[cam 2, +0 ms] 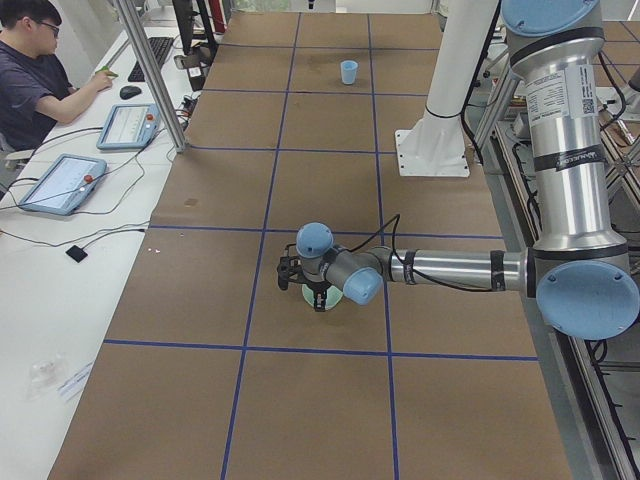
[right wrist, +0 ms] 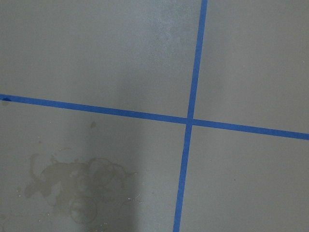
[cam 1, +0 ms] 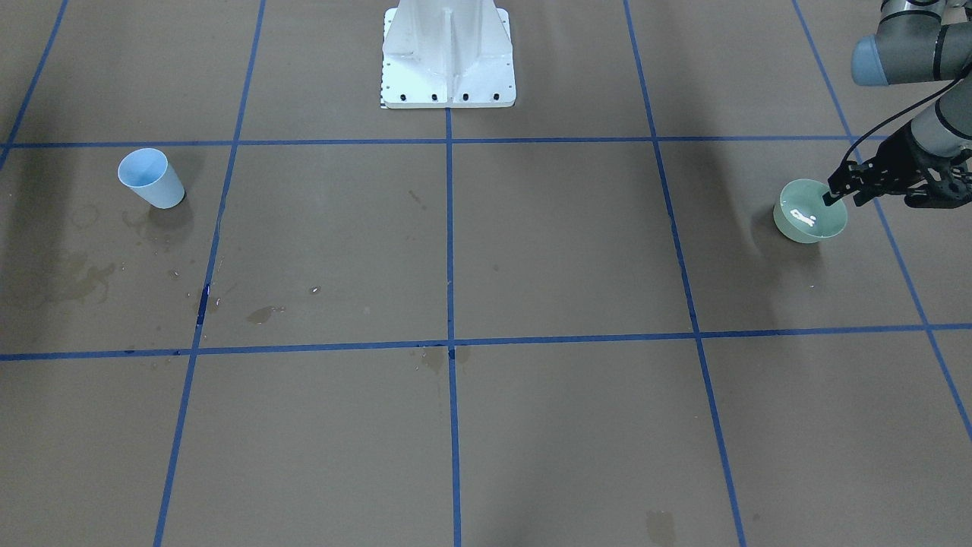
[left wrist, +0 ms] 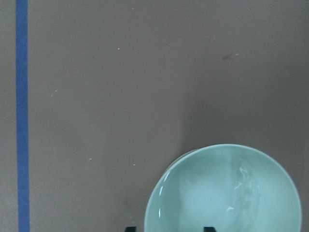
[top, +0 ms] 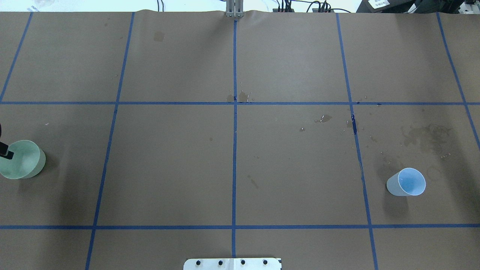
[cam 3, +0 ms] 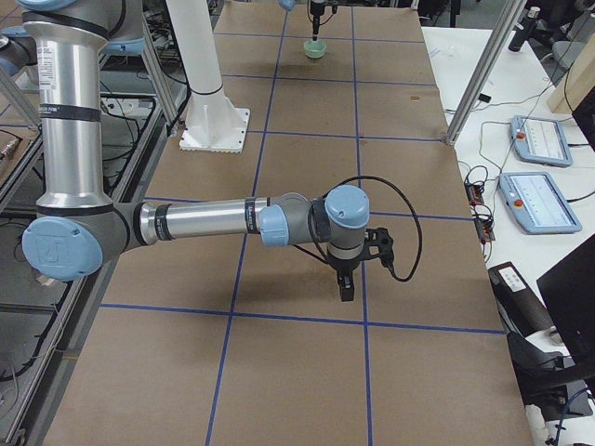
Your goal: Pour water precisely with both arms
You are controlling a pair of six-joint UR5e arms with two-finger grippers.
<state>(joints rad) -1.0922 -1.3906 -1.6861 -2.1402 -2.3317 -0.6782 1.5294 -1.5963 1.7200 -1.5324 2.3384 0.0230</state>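
A pale green bowl stands near the table's left end and also shows in the overhead view. Glints inside it in the left wrist view look like water. My left gripper is low over the bowl's rim and open. In the wrist view one fingertip is outside the rim and one is inside. A light blue cup stands upright at the right end. My right gripper hangs over bare paper beyond the cup; it is open.
Brown paper with a blue tape grid covers the table. Dull stains lie near the cup and under the right wrist. The white pedestal stands at the robot's edge. An operator sits across the table.
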